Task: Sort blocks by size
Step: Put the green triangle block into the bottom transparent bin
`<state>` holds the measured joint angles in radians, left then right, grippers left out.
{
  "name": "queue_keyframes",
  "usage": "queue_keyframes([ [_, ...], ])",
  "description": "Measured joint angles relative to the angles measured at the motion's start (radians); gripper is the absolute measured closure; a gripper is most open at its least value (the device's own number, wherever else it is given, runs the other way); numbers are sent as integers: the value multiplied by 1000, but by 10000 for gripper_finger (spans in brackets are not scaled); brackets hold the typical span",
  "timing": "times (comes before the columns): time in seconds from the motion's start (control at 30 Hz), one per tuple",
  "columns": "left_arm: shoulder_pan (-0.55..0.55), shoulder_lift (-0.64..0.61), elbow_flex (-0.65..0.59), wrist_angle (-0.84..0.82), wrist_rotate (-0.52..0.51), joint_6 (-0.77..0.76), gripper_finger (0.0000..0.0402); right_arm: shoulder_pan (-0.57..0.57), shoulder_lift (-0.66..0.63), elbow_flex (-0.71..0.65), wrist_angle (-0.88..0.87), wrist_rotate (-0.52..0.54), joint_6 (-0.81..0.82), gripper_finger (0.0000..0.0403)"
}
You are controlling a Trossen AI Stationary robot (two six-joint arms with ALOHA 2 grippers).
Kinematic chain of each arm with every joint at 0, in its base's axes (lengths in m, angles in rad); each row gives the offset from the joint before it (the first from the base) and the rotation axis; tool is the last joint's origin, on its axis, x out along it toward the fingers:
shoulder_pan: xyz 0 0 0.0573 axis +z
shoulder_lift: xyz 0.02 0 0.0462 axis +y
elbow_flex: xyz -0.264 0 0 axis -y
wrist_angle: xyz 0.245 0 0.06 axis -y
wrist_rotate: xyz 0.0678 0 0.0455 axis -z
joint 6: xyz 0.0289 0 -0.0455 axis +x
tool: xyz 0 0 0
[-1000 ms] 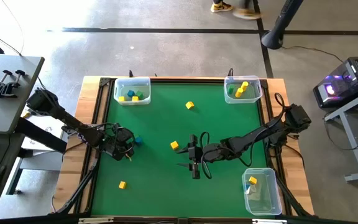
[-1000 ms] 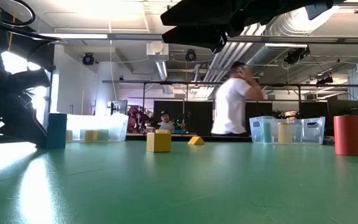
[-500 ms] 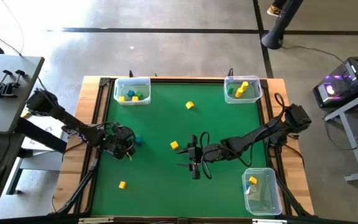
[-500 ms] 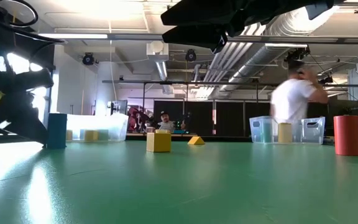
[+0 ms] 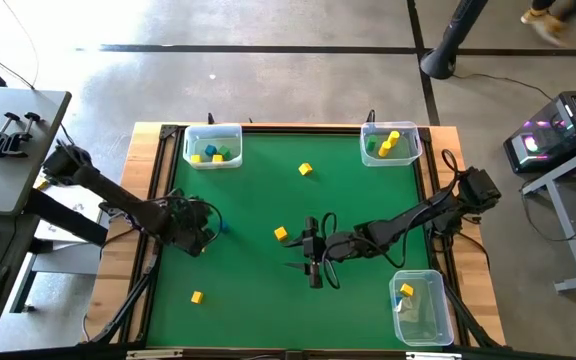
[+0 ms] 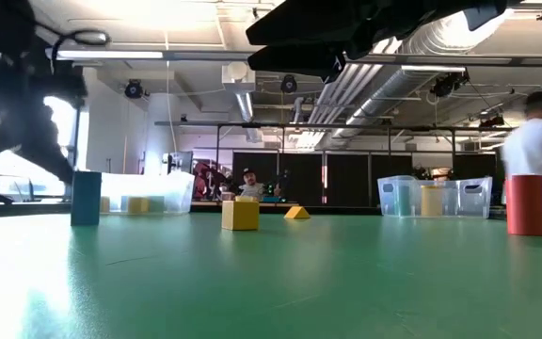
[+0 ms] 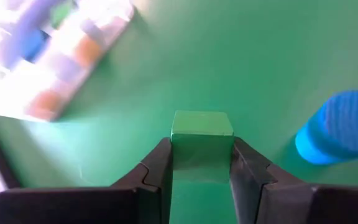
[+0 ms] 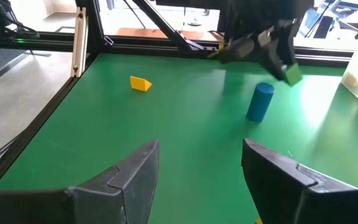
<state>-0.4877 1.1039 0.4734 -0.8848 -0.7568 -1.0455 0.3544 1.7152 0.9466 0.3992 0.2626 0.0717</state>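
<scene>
Your left hand [image 7: 201, 177] pinches a small green block [image 7: 202, 132] between its two fingers, lifted clear of the green tabletop [image 5: 268, 290], just beside the upright blue cylinder [image 7: 339, 126]. The block looks light, rigid and smooth-sided, so you can judge that a flat squeeze across two opposite faces, as here, should hold it; a corner grip would likely let it twist out. Your right hand [image 8: 199, 165] hangs spread and empty, well apart from the cylinder toward mid-tabletop, near a yellow cube [image 5: 281, 234]. A yellow wedge [image 8: 140, 83] lies off to one side of the cylinder. Other blocks already sit in the clear bin [image 5: 212, 131] beyond the cylinder, at the tabletop's corner.
</scene>
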Motion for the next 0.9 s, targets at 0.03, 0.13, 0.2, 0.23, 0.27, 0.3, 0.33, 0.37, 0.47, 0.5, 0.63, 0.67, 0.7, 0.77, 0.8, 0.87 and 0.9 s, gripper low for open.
queue_keyframes([
  [0.03,0,-1,28,-38,-7,0,313,2,0,0,0,0,-1,183],
  [0.13,0,-2,126,-118,-30,20,312,20,0,0,0,40,-28,183],
  [0.2,0,-2,195,-148,-41,59,312,42,0,0,2,94,-58,183],
  [0.23,0,-2,227,-149,-47,86,312,55,0,0,6,125,-79,183],
  [0.27,0,-2,261,-145,-54,116,312,67,0,0,12,156,-101,183],
  [0.3,0,-3,293,-133,-60,147,312,80,0,0,22,189,-127,183],
  [0.33,0,-3,321,-113,-64,181,312,92,0,0,30,220,-155,183],
  [0.37,0,-3,343,-77,-64,223,312,106,0,0,37,252,-191,183],
  [0.47,0,-3,368,128,-29,390,312,138,0,0,66,338,-315,183],
  [0.5,0,-3,368,213,1,452,312,145,0,0,83,355,-369,183],
  [0.63,10,40,368,531,135,640,311,154,0,0,144,355,-618,183],
  [0.67,10,58,368,599,166,672,311,150,0,0,153,338,-677,183],
  [0.7,11,79,368,661,188,702,311,146,0,0,159,318,-741,183],
  [0.77,14,126,368,772,242,750,311,143,1,0,177,308,-853,183],
  [0.8,17,154,368,818,269,766,311,140,1,0,197,308,-892,183],
  [0.87,25,207,368,901,317,785,311,137,1,0,251,317,-950,183],
  [0.9,30,234,368,942,332,789,311,137,1,0,274,332,-977,183],
])
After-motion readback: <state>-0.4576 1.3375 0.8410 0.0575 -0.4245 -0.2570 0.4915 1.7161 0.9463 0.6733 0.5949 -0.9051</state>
